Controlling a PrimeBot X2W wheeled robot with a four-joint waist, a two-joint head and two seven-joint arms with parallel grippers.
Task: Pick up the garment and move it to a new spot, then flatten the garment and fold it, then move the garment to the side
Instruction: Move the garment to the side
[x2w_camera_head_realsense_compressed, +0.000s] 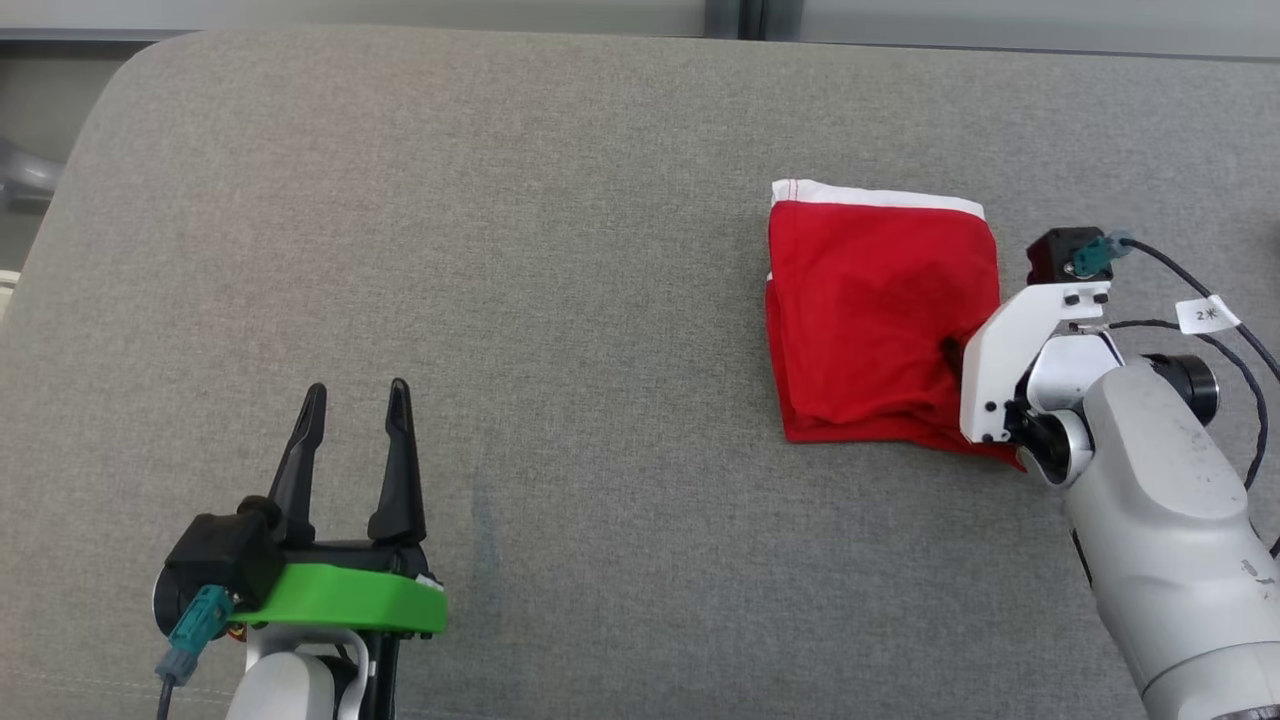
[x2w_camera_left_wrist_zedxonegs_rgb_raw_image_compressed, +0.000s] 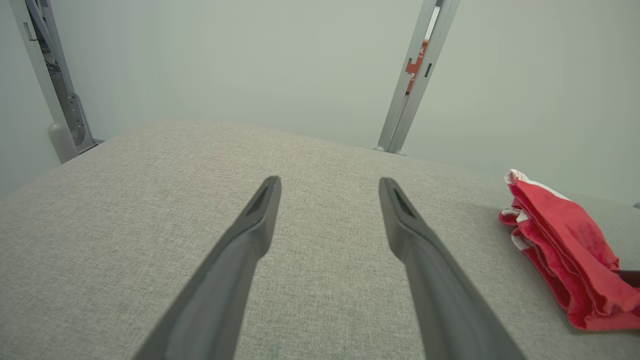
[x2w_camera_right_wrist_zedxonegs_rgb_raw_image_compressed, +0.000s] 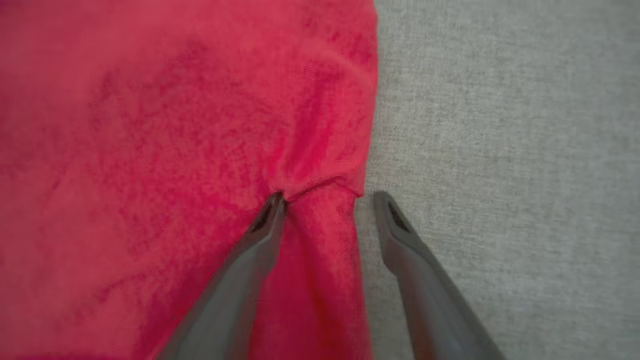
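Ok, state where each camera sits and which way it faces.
Head view: from the head, looking down on the grey fabric surface and folded red garment with white band; open left gripper lower left, pale right forearm lower right.
Left wrist view: low, looking along its own open fingers across the surface toward a pale wall.
Right wrist view: close above the garment's edge; right gripper open, straddling it.
Shared: all three show the garment and surface.

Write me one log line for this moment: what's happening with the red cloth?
garment: red, folded, on grey cushion | right jaws: open, astride garment's right edge | left jaws: open, apart from garment
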